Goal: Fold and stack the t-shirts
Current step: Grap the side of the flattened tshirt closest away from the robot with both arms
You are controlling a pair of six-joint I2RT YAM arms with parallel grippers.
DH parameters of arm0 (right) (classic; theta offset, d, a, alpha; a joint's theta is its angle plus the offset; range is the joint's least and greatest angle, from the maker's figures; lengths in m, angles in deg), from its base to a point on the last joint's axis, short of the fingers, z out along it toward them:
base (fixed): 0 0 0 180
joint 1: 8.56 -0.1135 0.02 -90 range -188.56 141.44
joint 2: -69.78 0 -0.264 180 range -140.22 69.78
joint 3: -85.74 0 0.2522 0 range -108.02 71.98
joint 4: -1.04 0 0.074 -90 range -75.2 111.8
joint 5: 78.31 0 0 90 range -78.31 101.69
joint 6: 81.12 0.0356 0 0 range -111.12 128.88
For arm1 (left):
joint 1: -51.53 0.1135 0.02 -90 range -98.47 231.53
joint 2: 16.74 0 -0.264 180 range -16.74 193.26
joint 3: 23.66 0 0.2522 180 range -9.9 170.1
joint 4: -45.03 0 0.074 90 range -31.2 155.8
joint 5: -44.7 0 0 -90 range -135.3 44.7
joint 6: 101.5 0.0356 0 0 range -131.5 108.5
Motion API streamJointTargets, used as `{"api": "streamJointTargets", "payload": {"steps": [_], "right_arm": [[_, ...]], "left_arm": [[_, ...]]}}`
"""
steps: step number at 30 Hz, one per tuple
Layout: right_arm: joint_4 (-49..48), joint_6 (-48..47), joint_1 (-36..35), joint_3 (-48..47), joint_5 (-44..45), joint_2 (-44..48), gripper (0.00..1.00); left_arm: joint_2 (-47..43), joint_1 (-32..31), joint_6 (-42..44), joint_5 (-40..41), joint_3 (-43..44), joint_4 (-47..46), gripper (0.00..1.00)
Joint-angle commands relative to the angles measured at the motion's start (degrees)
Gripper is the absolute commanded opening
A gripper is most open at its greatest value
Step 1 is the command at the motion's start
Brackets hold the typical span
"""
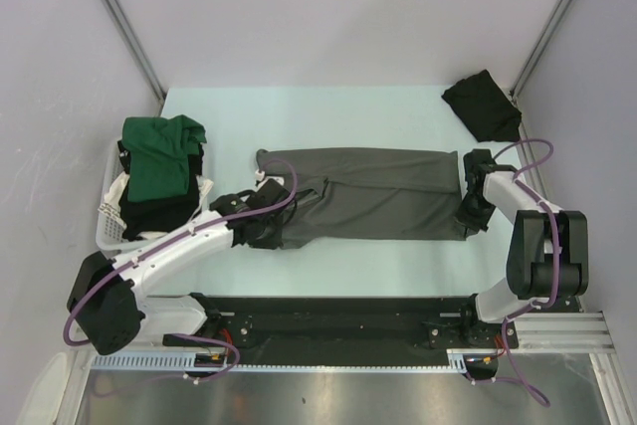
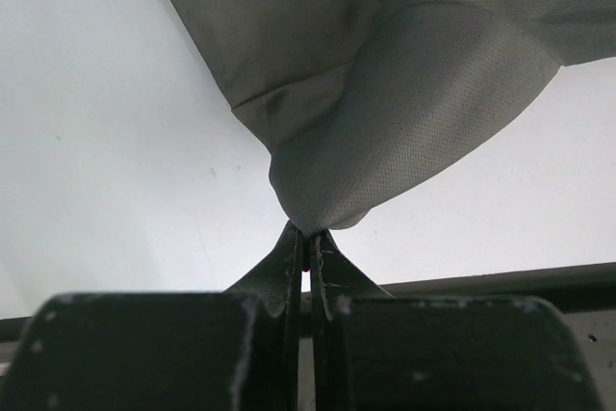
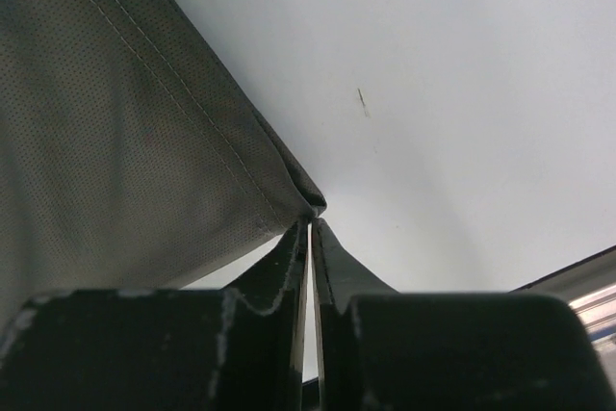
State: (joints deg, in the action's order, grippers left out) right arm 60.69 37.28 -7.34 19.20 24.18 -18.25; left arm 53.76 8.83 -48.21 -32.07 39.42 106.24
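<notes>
In the top view, the charcoal grey t-shirt (image 1: 368, 196) lies spread flat and lengthwise across the middle of the table (image 1: 299, 116). The left gripper (image 1: 267, 231) sits at the shirt's near left corner, where the cloth is bunched. The right gripper (image 1: 470, 214) sits at its near right corner. To the left of the grey shirt, a green t-shirt (image 1: 159, 156) is draped over a white basket (image 1: 107, 226), with dark cloth beneath it. Beyond the grey shirt's right end, close to its back right corner, a black t-shirt (image 1: 483, 106) lies in a small folded heap.

In the left wrist view, the left gripper (image 2: 306, 238) has its jaws pressed together on a pinch of the charcoal grey t-shirt (image 2: 385, 93). The cloth gathers into a point at the fingertips and fans out above them over the pale table (image 2: 96, 141).

In the right wrist view, the right gripper (image 3: 310, 228) has its jaws drawn together, with only a thin slit between them. They nip the stitched, hemmed corner of the charcoal grey t-shirt (image 3: 115, 141) at the very tips. The rest of the shirt spreads up and to the left of that corner, with the bare table (image 3: 462, 93) on its other side.
</notes>
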Motion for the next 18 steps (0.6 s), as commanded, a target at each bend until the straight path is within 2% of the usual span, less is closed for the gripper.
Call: {"api": "streamJointTargets", "payload": {"steps": [1,15,17,18], "right_arm": [[0.17,-0.80,0.28,-0.40,-0.10,1.63,0.08],[3.33,-3.62,0.72,-8.22,0.78,3.65,0.08],[3.77,-4.06,0.81,-8.40,0.78,3.39,0.09],[4.12,-4.14,0.81,-8.49,0.87,2.78,0.14]], "left_arm": [[-0.01,0.33,2.17,2.05,4.63,2.13,0.02],[1.92,0.33,4.19,4.25,10.27,4.15,0.01],[2.01,0.25,4.36,4.34,10.71,4.33,0.01],[2.10,0.33,4.36,4.34,10.80,4.24,0.01]]}}
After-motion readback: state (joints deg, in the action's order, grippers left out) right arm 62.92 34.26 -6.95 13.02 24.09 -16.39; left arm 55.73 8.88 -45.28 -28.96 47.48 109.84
